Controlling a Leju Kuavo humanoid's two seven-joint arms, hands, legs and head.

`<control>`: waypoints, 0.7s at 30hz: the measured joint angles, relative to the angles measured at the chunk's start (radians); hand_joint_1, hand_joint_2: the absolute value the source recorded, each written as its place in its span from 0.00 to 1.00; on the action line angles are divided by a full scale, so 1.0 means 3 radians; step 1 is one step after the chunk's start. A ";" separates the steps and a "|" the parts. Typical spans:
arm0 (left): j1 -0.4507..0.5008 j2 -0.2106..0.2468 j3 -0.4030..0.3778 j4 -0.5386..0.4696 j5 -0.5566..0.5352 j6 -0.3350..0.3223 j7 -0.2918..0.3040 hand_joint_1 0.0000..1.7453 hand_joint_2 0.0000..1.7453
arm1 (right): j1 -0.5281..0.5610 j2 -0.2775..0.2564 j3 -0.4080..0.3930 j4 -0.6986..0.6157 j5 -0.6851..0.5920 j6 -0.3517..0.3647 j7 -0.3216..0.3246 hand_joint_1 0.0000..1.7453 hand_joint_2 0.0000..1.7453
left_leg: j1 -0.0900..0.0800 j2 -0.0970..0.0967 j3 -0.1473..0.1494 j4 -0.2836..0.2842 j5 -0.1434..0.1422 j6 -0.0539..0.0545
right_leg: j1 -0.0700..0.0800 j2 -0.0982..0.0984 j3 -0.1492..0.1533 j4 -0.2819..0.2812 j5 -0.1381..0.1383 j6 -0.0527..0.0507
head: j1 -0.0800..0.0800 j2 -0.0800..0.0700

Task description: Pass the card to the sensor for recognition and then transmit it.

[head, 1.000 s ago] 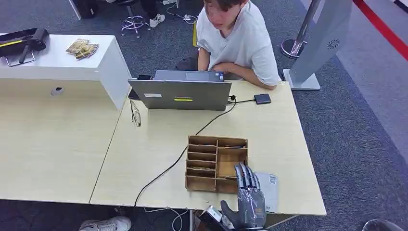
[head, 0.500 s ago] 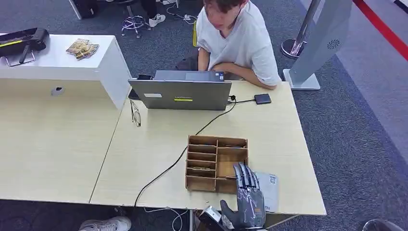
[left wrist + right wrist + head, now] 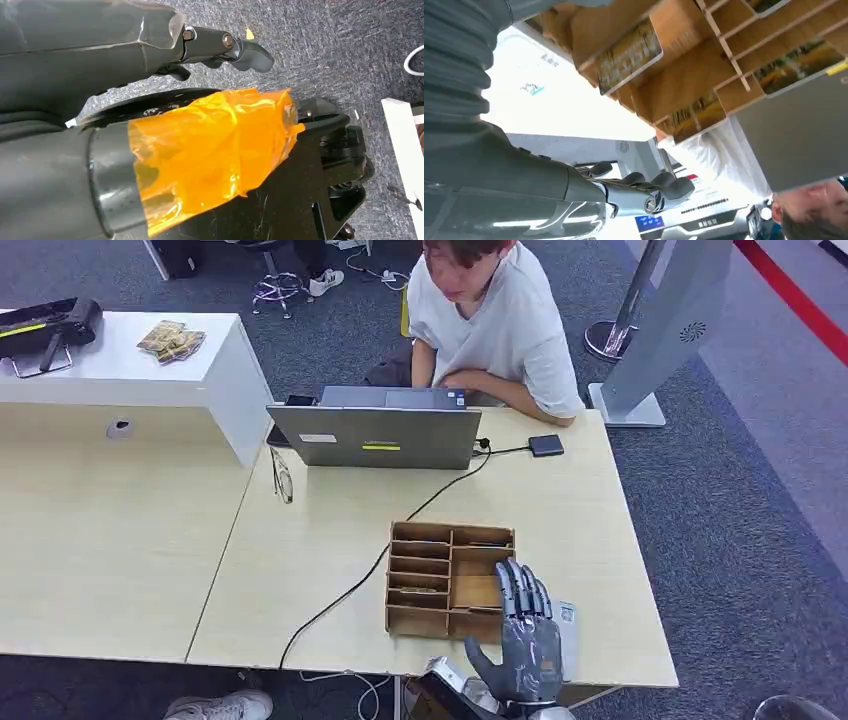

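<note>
A wooden slotted organizer point(image 3: 450, 578) stands near the table's front edge, and its slots hold several yellow-printed cards point(image 3: 628, 56). My right hand point(image 3: 526, 638) hovers over the organizer's near right corner with fingers stretched forward, thumb apart, holding nothing; in the right wrist view its fingers point(image 3: 659, 186) are extended by the box point(image 3: 684, 85). A small black sensor pad point(image 3: 545, 445) lies at the far right, cabled to the laptop point(image 3: 376, 436). My left hand point(image 3: 225, 45) hangs over the carpet, holding nothing.
A person sits behind the laptop at the table's far edge point(image 3: 530, 420). A black cable point(image 3: 350, 590) runs across the table past the organizer. A flat white packet point(image 3: 568, 635) lies under my right hand. Glasses point(image 3: 281, 478) lie at the left; a white counter point(image 3: 130, 370) is beyond.
My right hand has risen and shifted forward and slightly right, now reaching over the organizer's near right corner. The person and table items stay put.
</note>
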State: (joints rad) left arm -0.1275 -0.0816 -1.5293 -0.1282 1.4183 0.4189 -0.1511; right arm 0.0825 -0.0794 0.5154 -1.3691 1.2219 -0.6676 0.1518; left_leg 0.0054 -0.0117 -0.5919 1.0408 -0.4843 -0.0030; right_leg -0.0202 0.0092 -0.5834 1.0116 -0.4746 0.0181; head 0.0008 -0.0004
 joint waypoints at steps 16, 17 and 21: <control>0.0000 0.0000 0.0000 0.0000 -0.0061 -0.0024 0.0000 0.00 0.00 | -0.0064 -0.0020 -0.0107 -0.0172 0.0116 0.0055 -0.0036 0.00 1.00 | 0.0000 0.0000 0.0000 0.0000 0.0000 0.0000 | 0.0000 0.0000 0.0000 0.0000 0.0000 0.0000 | 0.0000 0.0000; 0.0000 0.0000 0.0000 0.0000 -0.0063 -0.0024 0.0000 0.00 0.00 | -0.0066 -0.0020 -0.0112 -0.0175 0.0118 0.0055 -0.0037 0.00 1.00 | 0.0000 0.0000 0.0000 0.0000 0.0000 0.0000 | 0.0000 0.0000 0.0000 0.0000 0.0000 0.0000 | 0.0000 0.0000; -0.0001 0.0000 0.0000 0.0000 -0.0097 -0.0033 0.0001 0.00 0.00 | -0.0083 -0.0022 -0.0154 -0.0210 0.0209 0.0112 -0.0071 0.00 1.00 | 0.0000 0.0000 0.0000 0.0000 0.0000 0.0000 | 0.0000 0.0000 0.0000 0.0000 0.0000 0.0000 | 0.0000 0.0000</control>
State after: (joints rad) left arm -0.1276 -0.0816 -1.5293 -0.1282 1.3893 0.4089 -0.1507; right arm 0.0577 -0.0858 0.4692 -1.4321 1.2845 -0.6340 0.1305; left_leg 0.0054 -0.0118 -0.5919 1.0408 -0.4843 -0.0030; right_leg -0.0203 0.0091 -0.5833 1.0116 -0.4746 0.0181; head 0.0008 -0.0004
